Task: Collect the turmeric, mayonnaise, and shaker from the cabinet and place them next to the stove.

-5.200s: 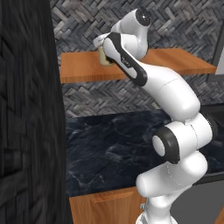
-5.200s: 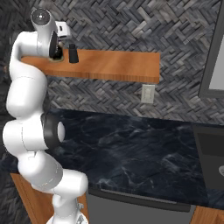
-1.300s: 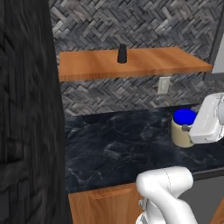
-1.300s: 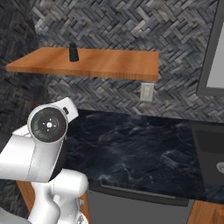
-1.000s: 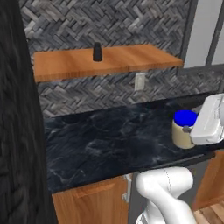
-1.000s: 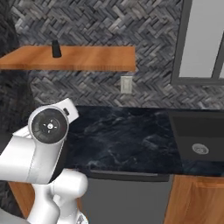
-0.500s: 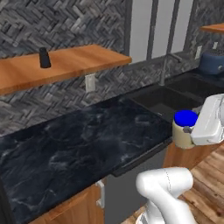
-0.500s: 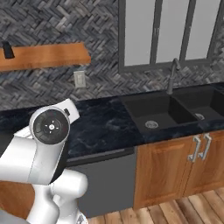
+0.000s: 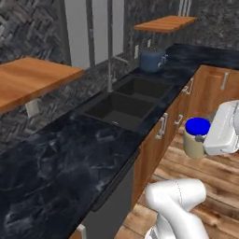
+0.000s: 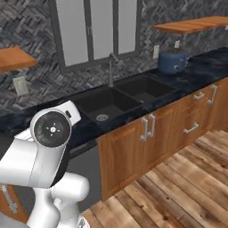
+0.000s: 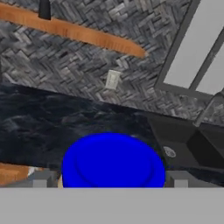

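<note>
The whole scene has swung since a second ago: the base is turning, so the sink and the window now fill the base views, while the cabinet with the shaker on it has slid off toward the left. The mayonnaise rides along off the table's front edge, above the wooden floor, pinched in the widely spread gripper. I judge this the carry toward the stove.
</note>
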Available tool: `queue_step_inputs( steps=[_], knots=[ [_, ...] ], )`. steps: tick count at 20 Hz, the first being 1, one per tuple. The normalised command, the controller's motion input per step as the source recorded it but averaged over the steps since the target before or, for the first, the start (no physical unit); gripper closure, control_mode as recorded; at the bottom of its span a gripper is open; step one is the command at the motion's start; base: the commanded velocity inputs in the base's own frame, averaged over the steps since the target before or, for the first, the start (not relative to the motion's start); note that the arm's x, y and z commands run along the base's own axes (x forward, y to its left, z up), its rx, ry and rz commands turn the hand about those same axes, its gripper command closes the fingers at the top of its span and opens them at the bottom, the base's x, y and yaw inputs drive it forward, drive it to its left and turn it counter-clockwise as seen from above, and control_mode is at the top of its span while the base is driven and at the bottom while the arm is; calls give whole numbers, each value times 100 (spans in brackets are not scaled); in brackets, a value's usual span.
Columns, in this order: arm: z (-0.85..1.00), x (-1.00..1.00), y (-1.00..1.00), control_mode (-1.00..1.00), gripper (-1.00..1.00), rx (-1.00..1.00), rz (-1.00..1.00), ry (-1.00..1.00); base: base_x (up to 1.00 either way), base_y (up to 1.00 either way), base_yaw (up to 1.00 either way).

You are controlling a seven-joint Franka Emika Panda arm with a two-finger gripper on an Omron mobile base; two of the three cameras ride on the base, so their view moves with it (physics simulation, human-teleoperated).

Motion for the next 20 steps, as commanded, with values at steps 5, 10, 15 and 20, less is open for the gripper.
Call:
queue_step_inputs(
  steps=[5, 10, 15, 20],
  knots=[
    [0, 0, 0, 100, 100, 0, 0, 0, 28, -36, -66],
    [0, 0, 0, 100, 100, 0, 0, 0, 35, -37, -64],
    [0, 0, 0, 100, 100, 0, 0, 0, 44, -33, -60],
    [0, 0, 0, 100, 100, 0, 0, 0, 56, -34, -56]
  ],
)
